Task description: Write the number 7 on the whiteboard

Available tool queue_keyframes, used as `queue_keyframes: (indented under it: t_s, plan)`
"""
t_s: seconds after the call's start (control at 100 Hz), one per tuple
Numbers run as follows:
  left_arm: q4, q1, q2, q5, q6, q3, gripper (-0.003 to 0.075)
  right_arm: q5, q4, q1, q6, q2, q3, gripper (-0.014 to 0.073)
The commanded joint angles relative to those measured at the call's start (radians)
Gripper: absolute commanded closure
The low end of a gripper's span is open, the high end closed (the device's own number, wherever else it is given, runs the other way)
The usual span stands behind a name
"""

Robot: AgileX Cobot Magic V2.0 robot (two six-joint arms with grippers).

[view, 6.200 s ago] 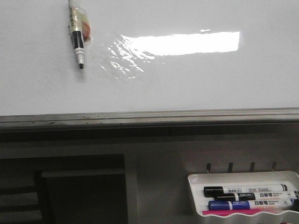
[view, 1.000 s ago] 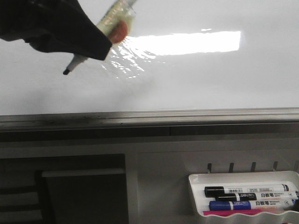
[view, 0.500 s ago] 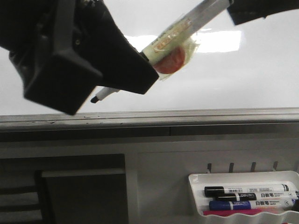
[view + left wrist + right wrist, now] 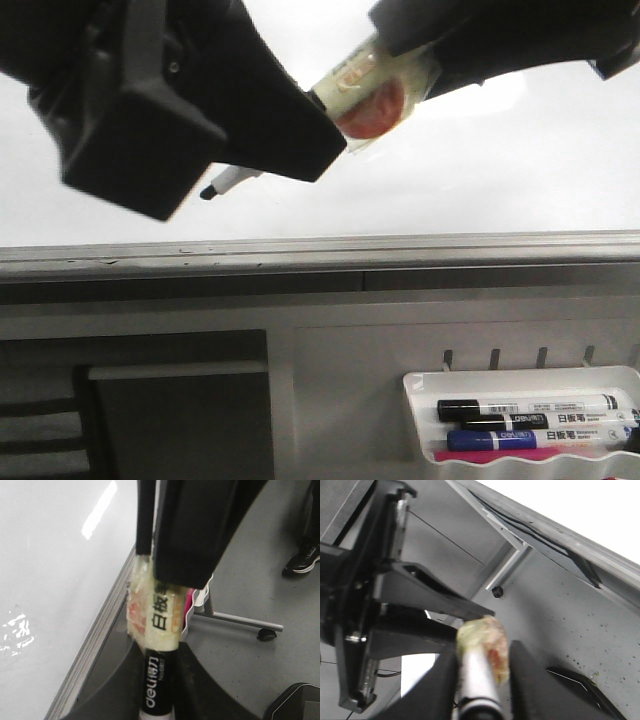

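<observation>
My left gripper [image 4: 300, 125] fills the upper left of the front view, shut on a marker [image 4: 355, 80] with yellowish tape and a red patch round its barrel. The marker's dark tip [image 4: 207, 192] pokes out below it, in front of the whiteboard [image 4: 500, 170]. The left wrist view shows the black barrel [image 4: 160, 680] pinched between my fingers [image 4: 120, 690]. My right gripper [image 4: 410, 50] reaches in from the upper right; its fingers [image 4: 532, 680] straddle the marker's tail [image 4: 477, 680] with a gap on one side. No number 7 shows on the board.
The board's grey lower edge strip [image 4: 400, 245] runs across the front view. Below right hangs a white plastic tray [image 4: 420, 400] with a black marker [image 4: 530, 410], a blue marker [image 4: 530, 438] and something pink. A dark shelf opening lies at lower left.
My right gripper has come down and left over the marker's tail. My left gripper, which took the marker off the board, has hardly moved in the last half second.
</observation>
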Motion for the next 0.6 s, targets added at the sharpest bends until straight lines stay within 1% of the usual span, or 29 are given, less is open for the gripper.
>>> queue_keyframes:
  t_s: [0.0,0.01,0.02,0.05,0.12,0.18,0.21,0.26,0.3,0.31,0.33,0.38,0.45,0.5,0.59]
  plan:
    - [0.0,-0.008,-0.022,-0.062,-0.001,-0.037,0.074,-0.004,0.06,0.001,-0.046,-0.017,-0.034,0.0617]
    - [0.0,-0.008,-0.022,-0.062,-0.001,-0.037,0.074,-0.004,0.062,0.001,-0.048,-0.017,-0.034,0.0617]
    - [0.0,-0.008,-0.022,-0.062,-0.001,-0.037,0.074,-0.004,0.063,0.001,-0.051,-0.017,-0.034,0.0645]
    - [0.0,-0.008,-0.022,-0.062,-0.001,-0.037,0.074,-0.004,0.066,0.001,-0.052,-0.017,-0.034,0.0664]
    - [-0.008,-0.008,-0.022,-0.062,-0.001,-0.039,0.0735,-0.004,0.068,0.001,-0.054,-0.017,-0.034,0.0655]
    - [-0.013,-0.008,-0.022,-0.06,-0.001,-0.046,0.07,-0.002,0.068,0.001,-0.056,-0.017,-0.034,0.0655]
    - [-0.018,-0.006,-0.022,-0.06,-0.001,-0.049,0.0671,-0.002,0.068,0.001,-0.062,-0.017,-0.034,0.0655]
    - [-0.027,-0.003,-0.024,-0.057,-0.001,-0.06,0.0603,-0.008,0.068,0.001,-0.062,-0.017,-0.034,0.0655]
    - [-0.034,-0.001,-0.024,-0.055,-0.001,-0.071,0.0525,-0.016,0.068,0.001,-0.064,-0.017,-0.034,0.0655]
    - [-0.034,-0.001,-0.024,-0.055,-0.001,-0.075,0.0495,-0.02,0.068,0.001,-0.064,-0.017,-0.034,0.0655]
    - [-0.034,-0.001,-0.026,-0.053,-0.001,-0.078,0.0464,-0.022,0.068,0.001,-0.07,-0.02,-0.034,0.0653]
    - [-0.034,0.006,-0.028,-0.053,-0.001,-0.092,0.0339,-0.031,0.068,0.001,-0.079,-0.026,-0.034,0.0645]
    - [-0.048,0.027,-0.037,-0.055,-0.003,-0.103,0.0229,-0.049,0.068,0.001,-0.089,-0.047,-0.034,0.0642]
    - [-0.067,0.053,-0.049,-0.055,-0.003,-0.105,0.0204,-0.076,0.063,0.001,-0.089,-0.073,-0.034,0.0642]
    - [-0.11,0.124,-0.079,-0.053,-0.01,-0.105,0.0208,-0.163,0.059,0.001,-0.089,-0.149,-0.013,0.0642]
